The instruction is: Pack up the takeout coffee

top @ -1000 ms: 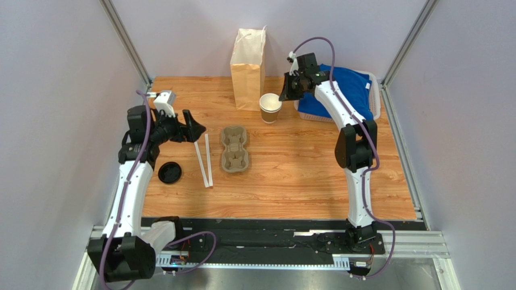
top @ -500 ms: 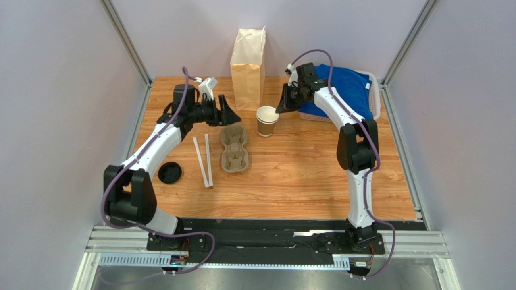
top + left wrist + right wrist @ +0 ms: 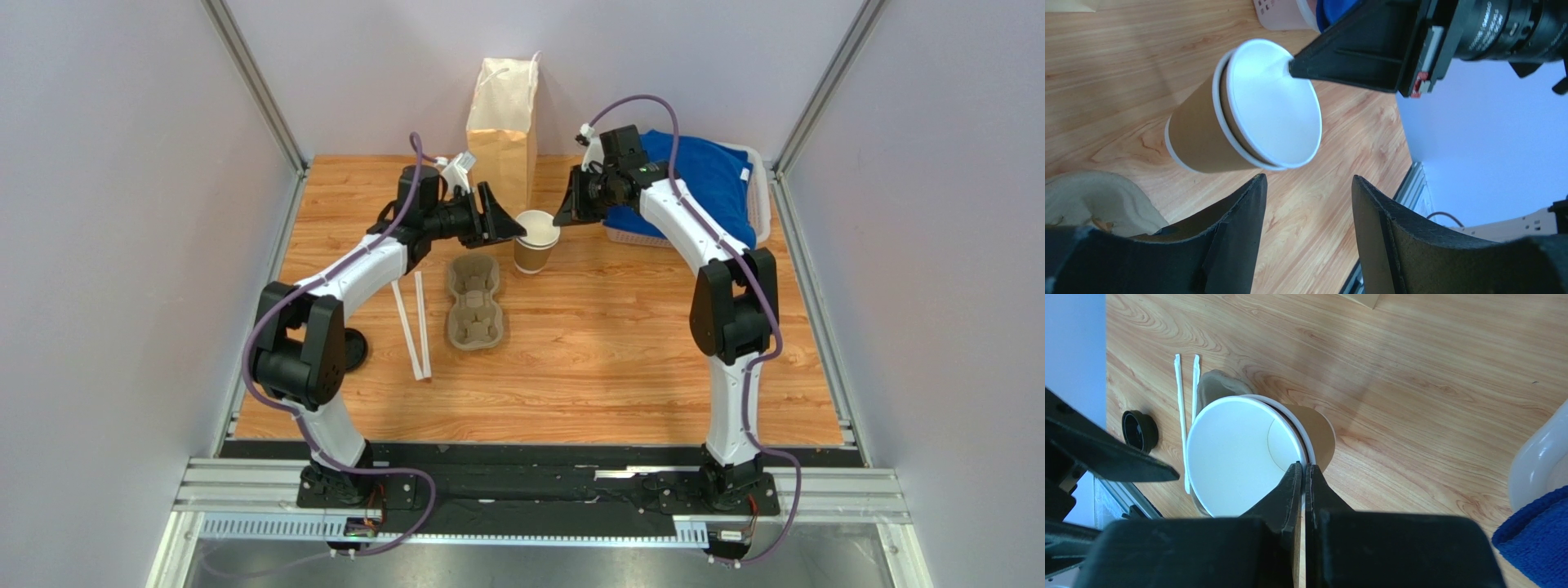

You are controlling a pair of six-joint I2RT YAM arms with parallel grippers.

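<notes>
Wood-grain bench [image 3: 613,355], grey walls. We see brown paper cup [image 3: 535,239], lidless, apparently 2 nested, held in the air near kraft bag [image 3: 503,123] and pulp carrier [image 3: 474,300]. White rolled rim pinched by right tool [image 3: 1303,471], pressed together on it. Left tool [image 3: 1306,202] spread, just beside cup wall. We judge cup light, thin, crushable: grip low on wall, gently.

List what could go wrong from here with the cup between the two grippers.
1. The right gripper holds the paper cup only by a thin pinch on its rim, so it may slip or crumple.
2. The left gripper is open right beside the cup; closing in, it could knock it or hit the right gripper.
3. Two rims show, likely nested cups; the outer one may drop off.
</notes>
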